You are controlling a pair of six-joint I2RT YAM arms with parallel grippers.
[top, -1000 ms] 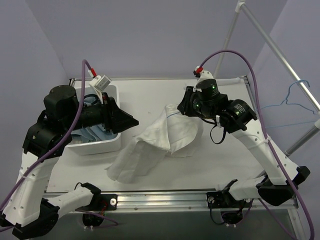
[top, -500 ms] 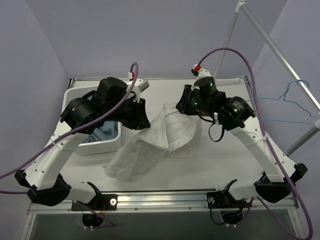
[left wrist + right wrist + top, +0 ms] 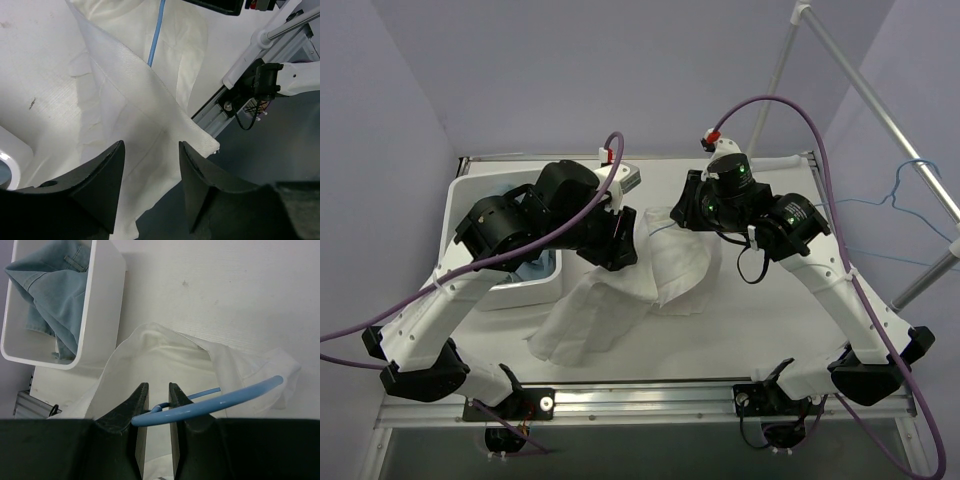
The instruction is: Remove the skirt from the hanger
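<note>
A white skirt hangs over mid-table, with a thin blue wire hanger still inside its upper end. My right gripper is at the skirt's far end; in the right wrist view it is shut on the hanger's hook, and the skirt hangs open below it. My left gripper is over the skirt's left side. In the left wrist view it is open and empty just above the cloth, with the hanger wire further ahead.
A white bin with a blue denim garment stands at the table's left, partly under the left arm. A metal clothes rack with another blue hanger stands at the right. The table's front rail is close to the skirt's hem.
My left arm has swung right, from over the bin to over the skirt's left side, jaws still open. The right gripper and the hanger have barely moved.
</note>
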